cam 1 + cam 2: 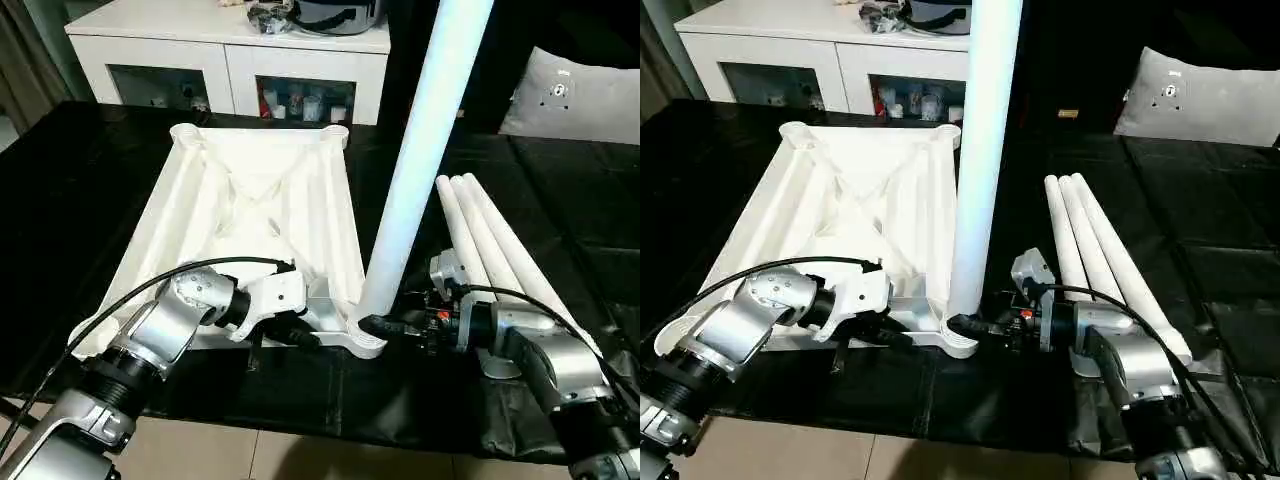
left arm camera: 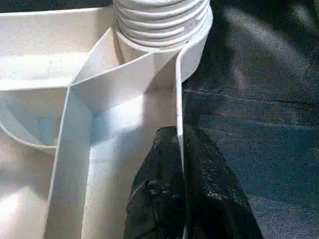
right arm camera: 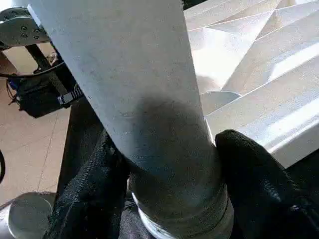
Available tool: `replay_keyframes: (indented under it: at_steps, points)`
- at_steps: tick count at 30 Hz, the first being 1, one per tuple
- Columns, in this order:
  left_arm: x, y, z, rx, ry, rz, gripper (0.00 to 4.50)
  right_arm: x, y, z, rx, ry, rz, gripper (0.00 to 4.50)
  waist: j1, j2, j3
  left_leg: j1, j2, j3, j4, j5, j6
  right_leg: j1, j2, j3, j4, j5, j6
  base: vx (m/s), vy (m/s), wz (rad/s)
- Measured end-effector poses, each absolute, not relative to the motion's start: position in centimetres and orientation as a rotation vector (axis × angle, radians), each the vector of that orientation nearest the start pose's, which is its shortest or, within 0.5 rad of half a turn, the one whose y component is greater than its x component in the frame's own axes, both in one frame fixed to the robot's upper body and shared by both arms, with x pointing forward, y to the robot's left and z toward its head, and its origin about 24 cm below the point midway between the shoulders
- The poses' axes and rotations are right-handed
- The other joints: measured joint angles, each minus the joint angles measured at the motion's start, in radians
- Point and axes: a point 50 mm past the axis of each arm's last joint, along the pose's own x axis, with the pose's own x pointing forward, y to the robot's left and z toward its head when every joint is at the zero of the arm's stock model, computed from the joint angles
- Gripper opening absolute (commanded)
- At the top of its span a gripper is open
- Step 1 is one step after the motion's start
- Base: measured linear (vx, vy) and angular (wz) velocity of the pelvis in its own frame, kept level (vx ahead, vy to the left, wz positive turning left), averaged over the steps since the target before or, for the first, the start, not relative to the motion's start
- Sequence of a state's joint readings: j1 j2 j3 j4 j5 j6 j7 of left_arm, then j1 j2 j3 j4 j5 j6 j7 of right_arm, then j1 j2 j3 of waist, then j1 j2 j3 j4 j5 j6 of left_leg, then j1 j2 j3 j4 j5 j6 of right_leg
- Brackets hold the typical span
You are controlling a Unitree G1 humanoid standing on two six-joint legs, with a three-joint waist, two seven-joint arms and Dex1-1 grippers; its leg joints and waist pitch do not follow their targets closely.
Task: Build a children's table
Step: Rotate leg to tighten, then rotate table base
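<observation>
Nearest me, my left gripper (image 1: 300, 338) is pinching the near rim of the tabletop (image 1: 250, 210), its two black fingers (image 2: 199, 194) clenched on the thin wall, one inside and one outside; my right gripper (image 1: 385, 327) is grasping the base of the upright leg (image 1: 425, 150), a finger (image 3: 259, 184) sitting on either side of the tube just above its threaded end. I am seeing that leg standing in the near right corner socket (image 1: 365, 340) of the tabletop, leaning slightly and rising past the top of the head view; the tabletop itself is lying upside down on the black cloth (image 1: 80, 180), its ribs facing up. Just right of it, three more legs (image 1: 490, 245) are lying side by side on the cloth, touching one another, running away from me. Farther back a grey cushion (image 1: 575, 95) is resting at the right; behind everything a white cabinet (image 1: 230, 60) with glass doors is standing.
</observation>
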State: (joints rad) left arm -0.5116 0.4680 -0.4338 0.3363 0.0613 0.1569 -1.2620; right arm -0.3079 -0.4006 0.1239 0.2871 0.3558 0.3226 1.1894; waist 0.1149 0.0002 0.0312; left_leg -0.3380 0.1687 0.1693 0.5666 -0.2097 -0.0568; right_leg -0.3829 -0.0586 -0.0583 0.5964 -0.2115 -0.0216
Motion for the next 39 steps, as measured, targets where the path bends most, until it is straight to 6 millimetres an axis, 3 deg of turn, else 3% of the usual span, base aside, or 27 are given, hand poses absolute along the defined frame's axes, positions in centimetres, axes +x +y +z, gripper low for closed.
replay_keyframes:
  at_steps: [7,12,16,19,21,29,34,35,39]
  points:
    - [28.8,12.2,4.7,0.502,0.528,-1.397,0.00,27.3,-14.9,3.7,0.172,0.327,1.147,2.46,-0.004,0.003,-0.004,0.007,0.000,0.000,0.000,-0.001,-0.002,0.006,0.000,0.000,0.000,0.001,-0.002,0.000,0.000,0.00]
    - [30.2,9.8,3.7,0.352,0.525,-1.122,0.00,30.7,-13.8,3.1,0.205,0.314,0.819,2.44,-0.049,0.003,-0.001,0.021,0.002,0.000,0.005,0.000,-0.011,0.016,-0.003,-0.006,-0.002,-0.001,0.002,-0.036,0.007,-0.07]
    - [31.4,7.2,3.7,0.238,0.541,-0.925,0.00,32.8,-13.0,3.0,0.228,0.315,0.587,2.43,-0.061,0.002,0.000,0.021,0.002,0.000,0.005,0.000,-0.011,0.015,-0.004,-0.008,-0.007,-0.001,0.003,-0.013,0.004,-0.03]
    - [31.8,6.2,3.7,0.244,0.533,-0.866,0.00,33.4,-12.7,3.1,0.214,0.300,0.513,2.43,-0.057,0.001,-0.001,0.019,0.003,0.000,0.004,0.001,-0.011,0.015,-0.003,-0.008,-0.006,-0.001,0.002,0.000,0.000,0.00]
    - [31.9,6.0,3.8,0.255,0.527,-0.857,0.00,33.5,-12.7,3.1,0.231,0.288,0.499,3.07,-0.055,-0.001,-0.002,0.019,0.003,0.000,0.002,0.000,-0.010,0.015,-0.003,-0.008,-0.006,0.000,0.002,0.000,0.000,0.00]
    - [32.1,5.4,4.4,0.283,0.494,-0.868,0.00,33.0,-13.5,2.2,0.290,0.273,0.476,3.68,-0.025,0.006,-0.003,0.005,0.004,0.000,-0.003,0.004,-0.005,0.000,-0.001,-0.009,-0.001,0.006,-0.006,0.000,0.000,0.00]
    - [32.2,5.4,4.3,0.336,0.471,-0.877,0.00,32.0,-14.7,2.3,0.315,0.234,0.516,4.05,-0.023,0.008,-0.002,0.005,0.004,0.000,-0.002,0.003,-0.006,0.000,-0.002,-0.009,-0.002,0.006,-0.005,0.000,0.000,0.00]
    - [32.3,5.4,4.4,0.349,0.460,-0.872,0.53,31.4,-15.1,2.3,0.298,0.223,0.549,4.25,-0.022,0.008,-0.001,0.004,0.004,0.000,-0.002,0.003,-0.006,0.000,-0.002,-0.009,-0.002,0.006,-0.005,0.000,0.000,0.00]
    - [32.3,5.8,4.6,0.339,0.421,-0.865,0.73,30.7,-15.4,3.1,0.297,0.176,0.638,4.48,-0.026,0.010,0.006,0.003,0.005,0.000,-0.003,0.003,-0.006,-0.002,-0.001,-0.009,-0.002,0.006,-0.005,0.000,0.000,0.00]
